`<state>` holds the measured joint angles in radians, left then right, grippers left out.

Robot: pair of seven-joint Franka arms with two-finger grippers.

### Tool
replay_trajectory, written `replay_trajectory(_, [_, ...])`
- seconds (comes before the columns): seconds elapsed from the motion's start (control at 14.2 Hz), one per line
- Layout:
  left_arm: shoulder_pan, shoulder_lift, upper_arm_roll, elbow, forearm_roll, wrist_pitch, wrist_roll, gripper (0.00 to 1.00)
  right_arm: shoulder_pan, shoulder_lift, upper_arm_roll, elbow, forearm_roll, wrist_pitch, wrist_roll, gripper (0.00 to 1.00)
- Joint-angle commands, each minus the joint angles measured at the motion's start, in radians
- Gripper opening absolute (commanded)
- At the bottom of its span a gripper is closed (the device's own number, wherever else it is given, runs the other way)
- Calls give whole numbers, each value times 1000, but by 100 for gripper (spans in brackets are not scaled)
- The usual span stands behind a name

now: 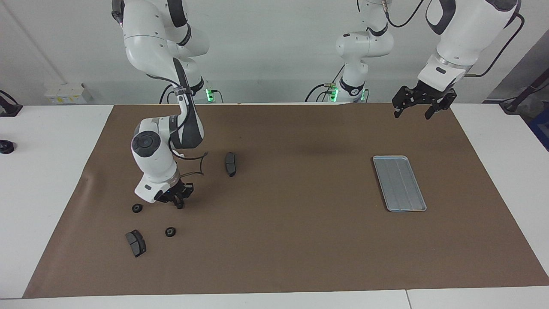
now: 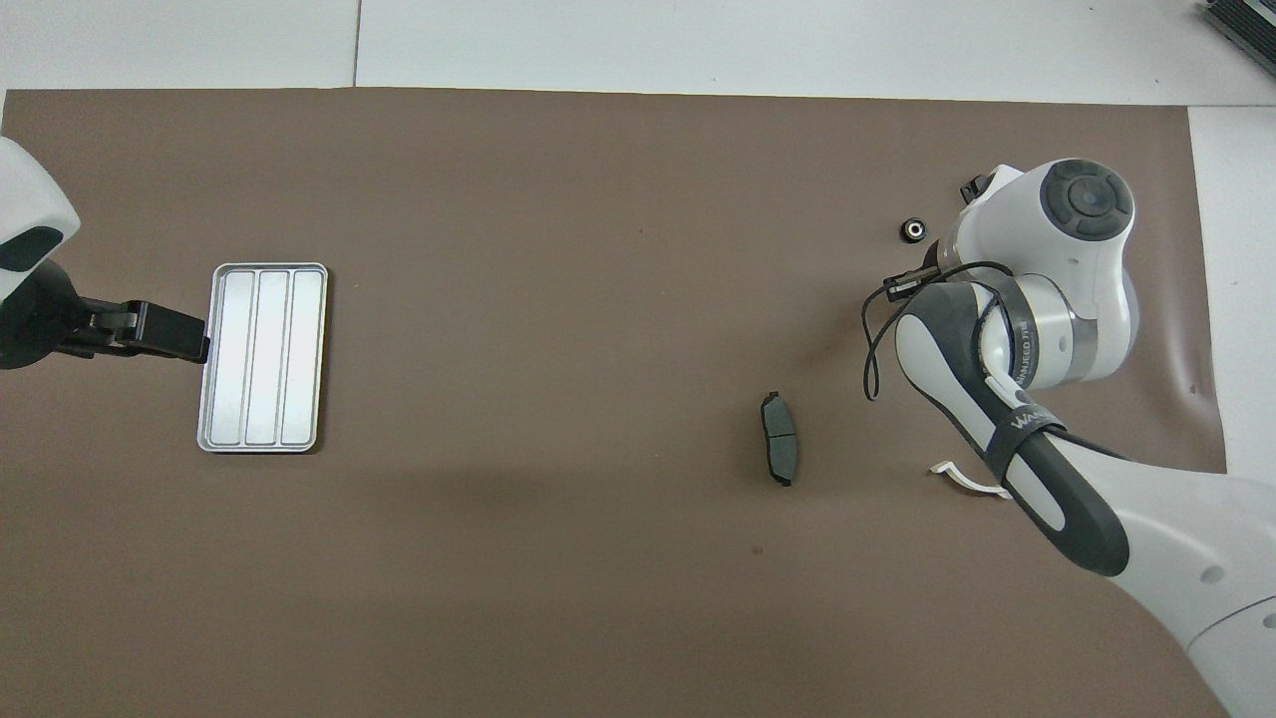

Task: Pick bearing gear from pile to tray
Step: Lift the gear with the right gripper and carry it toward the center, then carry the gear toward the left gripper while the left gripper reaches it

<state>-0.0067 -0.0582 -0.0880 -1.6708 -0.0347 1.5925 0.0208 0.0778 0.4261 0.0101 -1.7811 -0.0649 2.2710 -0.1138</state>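
right tool [image 1: 178, 203] down at the desk [image 1: 283, 240], fingertips shut, apparently on a gear that can't be seen. Two loose gears [image 1: 137, 208] [image 1: 170, 231] close beside it in the pile. tray [image 1: 399, 183] lies well apart toward the left arm's end, long axis running away from the robots. left tool [image 1: 419, 105] open, empty, waiting raised by the tray, so it's nearer

High facing camera and steep overhead camera, half-turned apart, sharing the brown mat [image 1: 300, 240].

Small black gears [image 1: 170, 231] and dark brake pads [image 1: 136, 243] are lying scattered, well apart from the flat silver tray [image 1: 399, 183].
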Motion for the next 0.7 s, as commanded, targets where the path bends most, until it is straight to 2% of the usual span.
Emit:
replay_trajectory(0.0, [11, -23, -6, -24, 9, 0, 5, 100, 46, -4, 5, 52, 0, 12, 25, 0])
replay_trajectory(0.21, [22, -22, -6, -26, 9, 6, 4, 100, 167, 5, 13, 109, -3, 16, 176, 0])
replay_trajectory(0.35, [43, -20, -7, -39, 9, 90, 13, 100, 252, 11, 13, 129, -6, 25, 250, 0])
replay_trajectory(0.49, [39, -14, -7, -63, 9, 138, 14, 100, 333, 16, 13, 126, -1, 141, 301, 0])
replay_trajectory(0.63, [45, 4, -7, -75, 7, 187, 14, 100, 385, 17, 16, 124, 1, 191, 339, 0])
